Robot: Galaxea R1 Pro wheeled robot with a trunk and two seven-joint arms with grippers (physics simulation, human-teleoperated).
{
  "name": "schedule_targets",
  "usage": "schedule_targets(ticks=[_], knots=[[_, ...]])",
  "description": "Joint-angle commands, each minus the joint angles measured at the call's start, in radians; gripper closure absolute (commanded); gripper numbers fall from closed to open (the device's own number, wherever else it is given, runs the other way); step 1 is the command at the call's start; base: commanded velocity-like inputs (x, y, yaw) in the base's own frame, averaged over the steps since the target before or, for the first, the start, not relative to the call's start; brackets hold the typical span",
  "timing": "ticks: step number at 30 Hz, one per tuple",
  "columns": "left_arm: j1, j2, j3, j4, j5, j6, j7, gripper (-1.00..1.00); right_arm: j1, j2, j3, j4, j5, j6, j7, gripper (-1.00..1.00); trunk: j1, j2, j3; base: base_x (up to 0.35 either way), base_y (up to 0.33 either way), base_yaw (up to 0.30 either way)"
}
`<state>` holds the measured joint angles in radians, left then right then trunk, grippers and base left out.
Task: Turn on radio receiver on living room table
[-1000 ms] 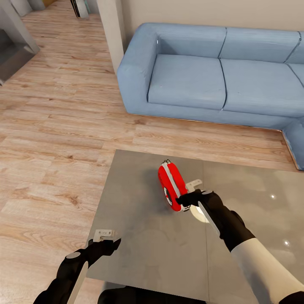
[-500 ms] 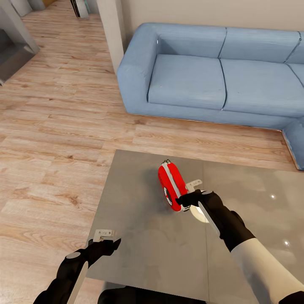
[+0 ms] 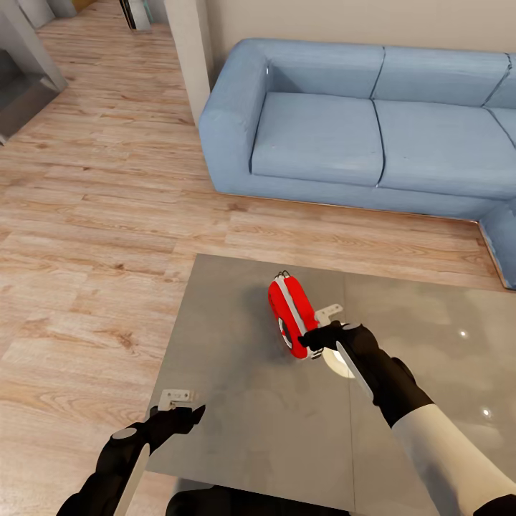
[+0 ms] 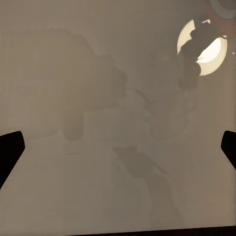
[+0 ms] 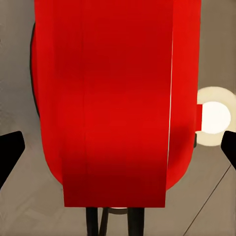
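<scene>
The radio receiver (image 3: 290, 314) stood on edge on the table (image 3: 236, 401), toward the far side of the glossy top and nearer the blue sofa (image 3: 373, 129) than me, and my right gripper (image 3: 320, 325) was pressed up at its near end. In the head view the pale bracket on my gripper sat by the radio's right flank while a dark finger sat at its near lower corner, and my jaws were spread apart with the red body just ahead of them, not closed on it; in the right wrist view the red shell (image 5: 115, 98) loomed between my two dark fingertips, both well out to the sides. My left gripper (image 3: 175, 405) hung low over the table's near left corner, fingers apart and holding nothing, well clear of the radio. What worried me most was how narrow a footing the radio had. I judged that a push meant for a switch, if it landed on the flank or too high, would tip it flat or skid it across that slick top toward the far edge. I could not make out the switch itself from where I was, so a blind press might simply have shoved the case. Closing hard on the rounded shell could also have squirted it out of my fingers.
</scene>
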<state>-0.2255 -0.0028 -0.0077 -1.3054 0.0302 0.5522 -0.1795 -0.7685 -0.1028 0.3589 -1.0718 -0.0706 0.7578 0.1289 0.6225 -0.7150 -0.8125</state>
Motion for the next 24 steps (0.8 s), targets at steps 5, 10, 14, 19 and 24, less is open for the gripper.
schedule_targets(ticks=[5,10,14,19,24], knots=[[0.000,0.001,0.000,0.000,0.000,0.000,0.000,-1.00,0.000,0.000,0.000,0.000,0.000,0.000,0.000,-1.00,0.000,0.000,0.000,0.000,0.000,0.000],[0.000,0.001,0.000,0.000,0.000,0.000,0.000,-1.00,0.000,0.000,-0.001,0.003,0.001,-0.001,-0.001,1.00,0.000,0.000,0.000,0.000,0.000,0.000],[0.000,0.001,0.000,0.000,0.000,0.000,0.000,-1.00,0.000,0.000,0.000,0.007,0.001,-0.002,-0.002,1.00,0.000,0.000,0.000,0.000,0.000,0.000],[0.000,0.001,0.000,0.000,0.000,0.000,0.000,-1.00,0.000,0.000,0.000,0.008,0.002,-0.002,-0.008,1.00,0.000,0.000,0.000,0.000,0.000,0.000],[0.000,0.001,0.000,0.000,0.000,0.000,0.000,-1.00,0.000,0.000,0.000,0.000,0.003,-0.002,-0.010,1.00,0.000,0.000,0.000,0.000,0.000,0.000]])
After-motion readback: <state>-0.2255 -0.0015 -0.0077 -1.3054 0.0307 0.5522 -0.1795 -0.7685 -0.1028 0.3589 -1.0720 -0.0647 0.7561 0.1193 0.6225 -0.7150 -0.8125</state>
